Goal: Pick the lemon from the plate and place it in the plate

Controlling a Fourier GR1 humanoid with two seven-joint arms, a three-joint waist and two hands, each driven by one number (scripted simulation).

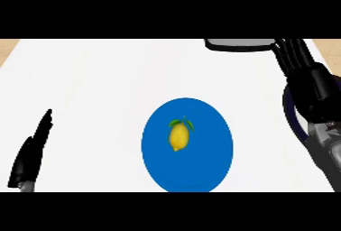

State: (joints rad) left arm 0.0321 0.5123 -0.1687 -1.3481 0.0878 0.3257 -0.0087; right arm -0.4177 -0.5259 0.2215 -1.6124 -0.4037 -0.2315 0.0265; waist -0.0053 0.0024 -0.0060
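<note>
Right hand (313,85) up along the right edge, black fingers straight and together, stretched toward the far right corner of the white counter (86,76); nothing held. Just beyond the fingertips, a pale grey flat object with a dark rim (240,43) at the counter's far edge, too cut off to identify. Beneath the right palm, a thin dark curved edge (288,113) showing against the counter, mostly hidden by the hand and forearm; cannot tell what it belongs to. Left hand (30,153) low at the left edge, seen edge-on, fingers straight and pointing up, empty, resting. Between the two hands, well apart from both, a blue plate (200,171) in the middle of the counter, near the lower edge. Yellow lemon (177,137) with green leaves at its top lying on the plate, slightly left of centre. Nothing lying between either hand and the lemon. Tan surface visible past the counter's far corners.
</note>
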